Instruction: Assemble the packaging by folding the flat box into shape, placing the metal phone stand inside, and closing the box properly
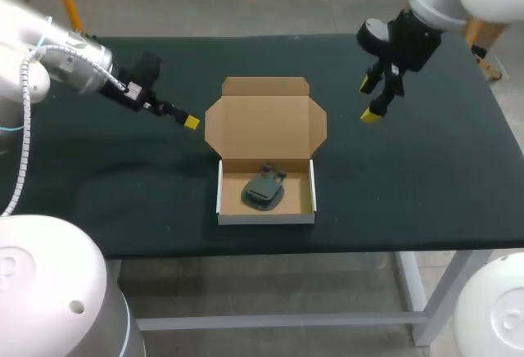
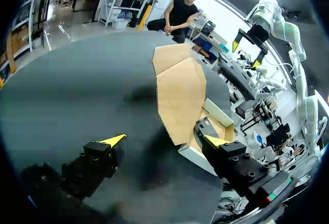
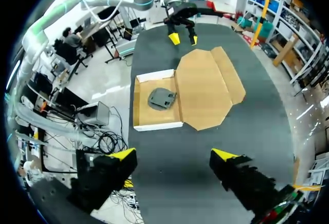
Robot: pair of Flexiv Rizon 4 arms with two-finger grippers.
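The left end effector (image 2: 164,142) hangs low over the worktop (image 1: 123,193) with its two yellow tips spread wide and nothing between them. It sits just beside the left side flap (image 1: 211,124) of the open lid (image 1: 264,128). The right end effector (image 1: 369,100) is likewise spread and empty. It stands off from the right side flap (image 1: 319,121), towards the worktop's far right corner, and looks to be held higher. The left one is therefore the nearer to the cardboard. The box (image 1: 270,148) sits about mid-worktop. Its tray (image 1: 266,218) is towards the near edge, with the dark phone stand (image 1: 264,190) already lying inside it. The lid is thrown back towards the far edge and ends in a tuck flap (image 1: 266,87). What the closing turns on, I'd say, is the hinge. It runs left to right along the tray's back wall, so the lid has to swing over towards the near edge, and each end effector faces one of its short sides. From above only one tip of the left end effector shows. I can't tell whether the lid lies flat on the worktop or a little raised, and the stand is too dark to make out which way it is turned.
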